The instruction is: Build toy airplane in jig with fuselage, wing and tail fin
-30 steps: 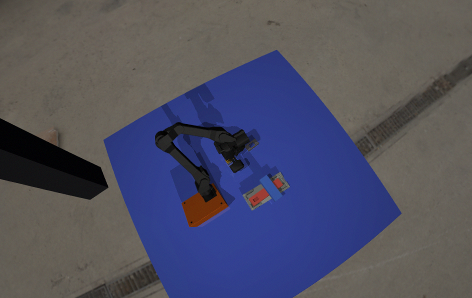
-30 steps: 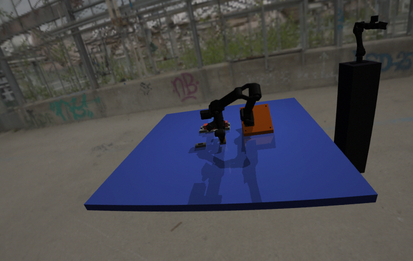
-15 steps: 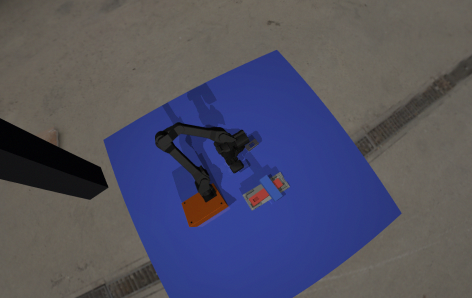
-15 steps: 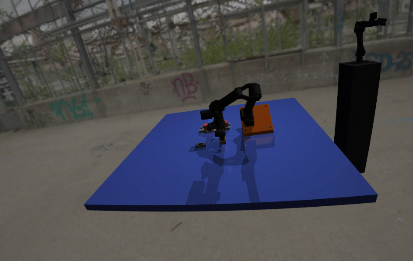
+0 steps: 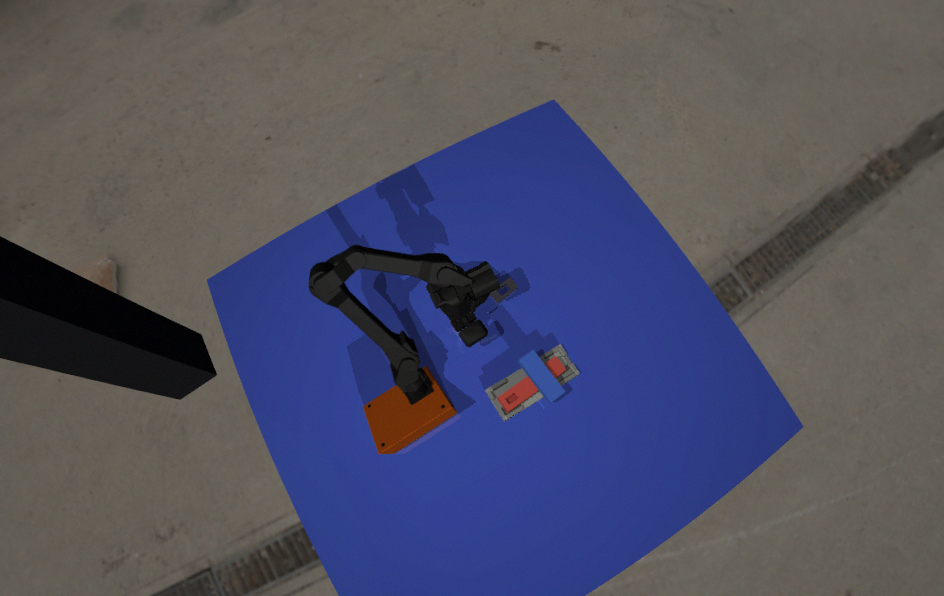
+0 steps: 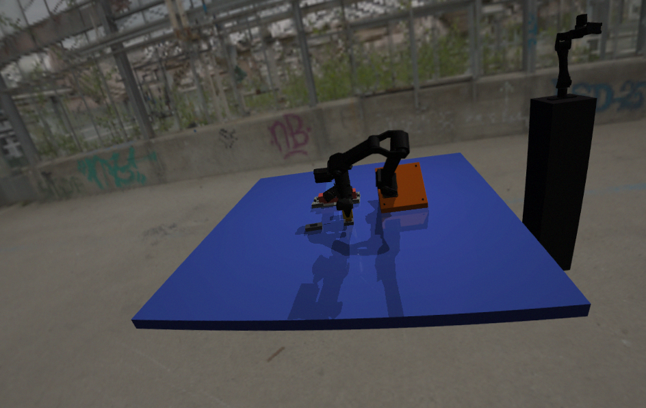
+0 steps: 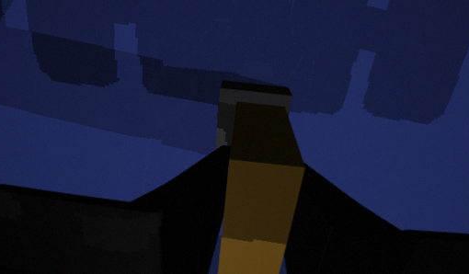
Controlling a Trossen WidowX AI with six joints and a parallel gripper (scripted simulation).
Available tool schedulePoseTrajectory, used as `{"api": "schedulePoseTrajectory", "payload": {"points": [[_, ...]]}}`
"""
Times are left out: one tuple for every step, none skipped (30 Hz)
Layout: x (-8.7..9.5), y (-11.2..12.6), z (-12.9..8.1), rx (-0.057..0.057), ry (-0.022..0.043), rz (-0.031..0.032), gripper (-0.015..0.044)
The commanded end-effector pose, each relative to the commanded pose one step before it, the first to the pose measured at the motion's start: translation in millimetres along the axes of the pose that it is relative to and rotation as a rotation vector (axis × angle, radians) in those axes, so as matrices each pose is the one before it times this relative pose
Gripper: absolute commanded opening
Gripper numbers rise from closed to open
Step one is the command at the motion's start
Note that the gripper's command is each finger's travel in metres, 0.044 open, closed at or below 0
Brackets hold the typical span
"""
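My gripper [image 5: 473, 334] [image 6: 347, 211] [image 7: 255, 160] is low over the blue mat [image 5: 609, 244], left of the jig. It is shut on the yellow tail fin [image 7: 260, 202] [image 6: 349, 218], which stands upright between the black fingers, with a dark grey holder at its far end [image 7: 255, 96] in the wrist view. The grey jig [image 5: 492, 390] [image 6: 318, 203] holds the red fuselage [image 5: 514, 393] lying flat in its cradle. The blue wing [image 5: 541, 376] sits across the top of the fuselage. The fin is apart from the jig.
The arm's orange base [image 5: 405, 422] [image 6: 406, 187] stands beside the jig. A small grey holder [image 5: 509, 286] [image 6: 313, 226] lies on the mat beyond the gripper. A tall black pillar [image 5: 68, 318] [image 6: 556, 177] stands off the mat's edge.
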State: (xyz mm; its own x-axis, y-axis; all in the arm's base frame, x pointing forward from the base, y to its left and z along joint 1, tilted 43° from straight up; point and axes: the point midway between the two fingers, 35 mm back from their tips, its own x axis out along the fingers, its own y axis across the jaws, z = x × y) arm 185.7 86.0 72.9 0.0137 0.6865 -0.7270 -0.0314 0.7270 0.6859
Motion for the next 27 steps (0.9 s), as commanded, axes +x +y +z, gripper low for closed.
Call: {"api": "schedulePoseTrajectory", "payload": {"points": [[-14.01, 0.34, 5.64, -0.0072, -0.01938, -0.0121, 0.0], [-3.02, -0.26, 0.65, 0.0024, -0.00101, -0.00196, 0.0], [-3.03, -0.25, 0.61, 0.0024, -0.00096, -0.00189, 0.0], [-3.04, -0.24, 0.56, 0.0024, -0.00092, -0.00181, 0.0], [-3.06, -0.23, 0.52, 0.0024, -0.00088, -0.00174, 0.0], [-3.07, -0.22, 0.48, 0.0024, -0.00084, -0.00166, 0.0], [-3.08, -0.21, 0.43, 0.0024, -0.0008, -0.00158, 0.0], [-3.09, -0.2, 0.39, 0.0024, -0.00076, -0.0015, 0.0], [-3.1, -0.18, 0.34, 0.0024, -0.00072, -0.00143, 0.0], [-3.11, -0.17, 0.32, 0.0026, -0.00056, -0.00142, 0.0], [-3.13, -0.15, 0.27, 0.0026, -0.00052, -0.00134, 0.0], [-3.13, -0.14, 0.23, 0.0026, -0.00049, -0.00125, 0.0], [-3.14, -0.12, 0.18, 0.0026, -0.00045, -0.00117, 0.0], [-3.15, -0.11, 0.14, 0.0026, -0.00042, -0.00109, 0.0], [-3.16, -0.09, 0.09, 0.0026, -0.00039, -0.001, 0.0], [-3.16, -0.08, 0.05, 0.0026, -0.00036, -0.00092, 0.0], [-3.17, -0.06, 0.01, 0.0025, -0.00034, -0.00083, 0.0], [-3.18, -0.04, -0.04, 0.0025, -0.00031, -0.00075, 0.0], [-3.18, -0.02, -0.08, 0.0025, -0.00029, -0.00066, 0.0], [-3.18, 0.0, -0.12, 0.0025, -0.00026, -0.00057, 0.0], [-3.19, 0.02, -0.17, 0.0025, -0.00024, -0.00049, 0.0], [-3.19, 0.04, -0.21, 0.0025, -0.00022, -0.0004, 0.0], [-3.19, 0.06, -0.25, 0.0025, -0.0002, -0.00031, 0.0], [-3.19, 0.08, -0.3, 0.0025, -0.00018, -0.00022, 0.0], [-3.19, 0.11, -0.34, 0.0025, -0.00017, -0.00013, 0.0], [-3.19, 0.13, -0.38, 0.0025, -0.00015, -0.00004, 0.0], [-3.19, 0.15, -0.42, 0.0024, -0.00014, 0.00005, 0.0]]}}
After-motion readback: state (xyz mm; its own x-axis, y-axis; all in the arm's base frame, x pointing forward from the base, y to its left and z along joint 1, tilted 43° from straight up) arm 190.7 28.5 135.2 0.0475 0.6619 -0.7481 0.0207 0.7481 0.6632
